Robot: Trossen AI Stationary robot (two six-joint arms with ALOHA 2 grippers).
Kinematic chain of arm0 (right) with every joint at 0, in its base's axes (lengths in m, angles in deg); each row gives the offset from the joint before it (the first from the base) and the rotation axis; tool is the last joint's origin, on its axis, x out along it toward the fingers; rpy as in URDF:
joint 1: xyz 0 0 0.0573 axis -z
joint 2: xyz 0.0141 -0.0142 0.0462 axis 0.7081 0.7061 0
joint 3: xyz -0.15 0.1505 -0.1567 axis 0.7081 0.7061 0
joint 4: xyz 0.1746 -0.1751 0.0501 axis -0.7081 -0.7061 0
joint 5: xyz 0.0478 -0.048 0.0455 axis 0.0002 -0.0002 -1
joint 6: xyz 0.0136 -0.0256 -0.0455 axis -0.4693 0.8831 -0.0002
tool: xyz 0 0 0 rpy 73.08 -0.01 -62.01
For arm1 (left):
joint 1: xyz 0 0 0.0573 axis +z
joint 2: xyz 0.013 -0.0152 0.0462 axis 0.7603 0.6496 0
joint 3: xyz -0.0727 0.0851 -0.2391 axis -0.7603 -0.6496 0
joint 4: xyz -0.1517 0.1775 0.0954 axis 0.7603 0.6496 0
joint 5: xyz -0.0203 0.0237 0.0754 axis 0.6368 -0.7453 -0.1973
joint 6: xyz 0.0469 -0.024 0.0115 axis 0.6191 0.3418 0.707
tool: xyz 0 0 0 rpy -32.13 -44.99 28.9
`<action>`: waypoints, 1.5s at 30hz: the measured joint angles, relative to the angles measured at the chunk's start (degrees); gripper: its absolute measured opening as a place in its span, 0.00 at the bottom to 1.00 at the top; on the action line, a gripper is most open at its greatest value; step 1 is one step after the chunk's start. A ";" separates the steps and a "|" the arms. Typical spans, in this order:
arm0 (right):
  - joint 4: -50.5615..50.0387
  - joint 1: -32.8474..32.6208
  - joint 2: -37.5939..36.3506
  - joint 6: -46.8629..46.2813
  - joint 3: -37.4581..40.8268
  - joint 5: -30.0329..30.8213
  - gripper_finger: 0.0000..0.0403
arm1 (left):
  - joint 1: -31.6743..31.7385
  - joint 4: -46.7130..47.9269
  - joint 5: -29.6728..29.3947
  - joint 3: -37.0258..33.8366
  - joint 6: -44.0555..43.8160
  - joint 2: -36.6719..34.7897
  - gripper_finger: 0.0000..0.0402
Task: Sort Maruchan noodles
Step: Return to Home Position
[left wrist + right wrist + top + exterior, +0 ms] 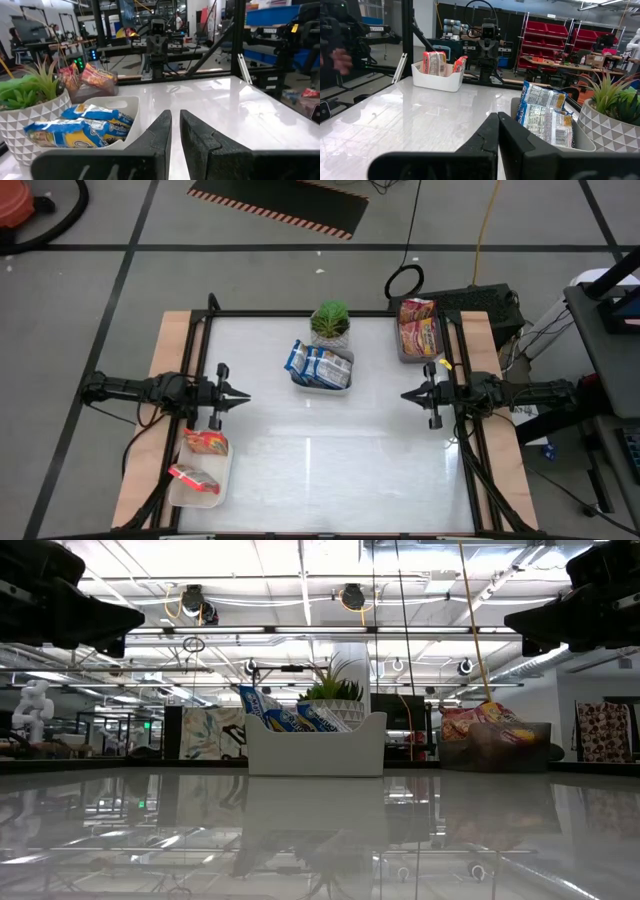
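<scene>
At upper centre, blue noodle packs (319, 364) lean leftward in a tray (340, 387); left gripper (241, 394) and right gripper (407, 394) practically closed, empty.

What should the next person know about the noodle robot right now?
Left tool: shut, empty, over the table's left side.
Right tool: shut, empty, over its right side.
Blue packets lie in the middle tray, orange packets in the white tray at the left edge, red packets in the grey bin at the right edge.
Done: every packet seen is in a container.
Left: nothing visible to sort.
</scene>
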 joint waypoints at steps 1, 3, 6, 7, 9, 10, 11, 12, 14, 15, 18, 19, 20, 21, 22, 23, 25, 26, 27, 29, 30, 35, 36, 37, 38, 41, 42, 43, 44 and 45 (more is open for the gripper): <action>0.02 0.02 0.01 0.01 0.01 0.00 0.00 | 0.00 -0.14 -0.01 0.00 -0.03 0.00 0.11; 0.02 0.02 0.02 0.00 0.02 0.02 0.00 | 0.00 -0.57 -0.08 -0.03 -0.03 0.00 0.11; 0.01 0.01 0.01 0.00 0.00 0.02 0.00 | 0.00 -1.30 -0.22 -0.04 -0.03 0.00 0.11; 0.02 0.02 0.00 0.00 0.00 0.02 0.00 | 0.00 -1.56 -0.22 -0.04 -0.03 0.00 0.11; 0.02 0.02 0.02 0.00 0.00 0.00 0.00 | 0.00 -1.52 -0.21 -0.04 -0.05 0.00 0.11; 0.00 0.02 0.00 0.00 0.02 0.02 0.00 | 0.00 -1.56 -0.21 -0.04 -0.05 0.00 0.11; 0.00 0.02 0.01 0.00 0.00 0.00 0.00 | 0.00 -1.60 -0.20 -0.04 -0.07 0.00 0.11; 0.02 0.01 0.01 0.00 0.01 0.00 0.00 | 0.00 -1.61 -0.20 -0.04 -0.08 0.00 0.11; 0.01 0.00 0.00 0.00 0.02 0.01 0.00 | 0.00 -1.66 -0.20 -0.04 -0.10 0.00 0.11; 0.02 0.00 0.00 0.00 0.01 0.00 0.00 | 0.00 -1.71 -0.20 -0.04 -0.14 0.00 0.11; 0.02 0.02 0.02 0.00 0.00 0.02 0.00 | 0.00 -1.76 -0.18 -0.04 -0.21 0.00 0.11; 0.01 0.01 0.00 0.01 0.00 0.01 0.00 | 0.00 -1.76 -0.18 -0.04 -0.23 0.00 0.11; 0.02 0.00 0.00 0.00 0.00 0.02 0.00 | 0.00 -1.76 -0.18 -0.04 -0.22 0.00 0.11; 0.02 0.01 0.01 0.01 0.02 0.02 0.00 | 0.00 -1.76 -0.18 -0.04 -0.21 0.00 0.11; 0.02 0.02 0.02 0.00 0.01 0.00 0.00 | 0.00 -1.78 -0.18 -0.04 -0.21 0.00 0.11; 0.02 0.01 0.01 0.00 0.01 0.01 0.00 | 0.00 -1.78 -0.18 -0.04 -0.23 0.00 0.11; 0.02 0.01 0.02 0.01 0.02 0.01 0.00 | 0.00 -1.78 -0.16 -0.04 -0.21 0.00 0.11; 0.02 0.01 0.01 0.00 0.00 0.00 0.00 | 0.00 -1.80 -0.16 -0.04 -0.21 0.00 0.11; 0.02 0.02 0.02 0.00 0.02 0.00 0.00 | 0.00 -1.80 -0.16 -0.04 -0.21 0.00 0.11; 0.02 0.02 0.00 0.00 0.02 0.00 0.00 | 0.00 -1.80 -0.16 -0.04 -0.21 0.00 0.11; 0.00 0.02 0.02 0.00 0.02 0.02 0.00 | 0.00 -1.80 -0.16 -0.04 -0.21 0.00 0.11; 0.01 0.02 0.02 0.00 0.01 0.01 0.00 | 0.00 -1.80 -0.14 -0.04 -0.18 0.00 0.11; 0.02 0.00 0.00 0.00 0.02 0.00 0.00 | 0.00 -1.83 -0.14 -0.04 -0.18 0.00 0.11; 0.02 0.00 0.02 0.00 0.02 0.00 0.00 | 0.00 -1.83 -0.14 -0.04 -0.18 0.00 0.11; 0.00 0.01 0.01 0.00 0.00 0.01 0.00 | 0.00 -1.83 -0.14 -0.02 -0.18 0.00 0.11; 0.02 0.02 0.02 0.00 0.00 0.02 0.00 | 0.00 -1.83 -0.11 -0.02 -0.18 0.00 0.11; 0.01 0.01 0.02 0.00 0.01 0.01 0.00 | 0.00 -1.83 -0.11 -0.02 -0.18 0.00 0.11; 0.02 0.02 0.01 0.00 0.02 0.00 0.00 | 0.00 -1.83 -0.11 -0.02 -0.18 0.00 0.11; 0.02 0.00 0.01 0.01 0.01 0.00 0.00 | 0.00 -1.83 -0.11 -0.02 -0.18 0.00 0.11; 0.00 0.00 0.00 0.00 0.02 0.01 0.00 | 0.00 -1.83 -0.11 -0.02 -0.18 0.00 0.11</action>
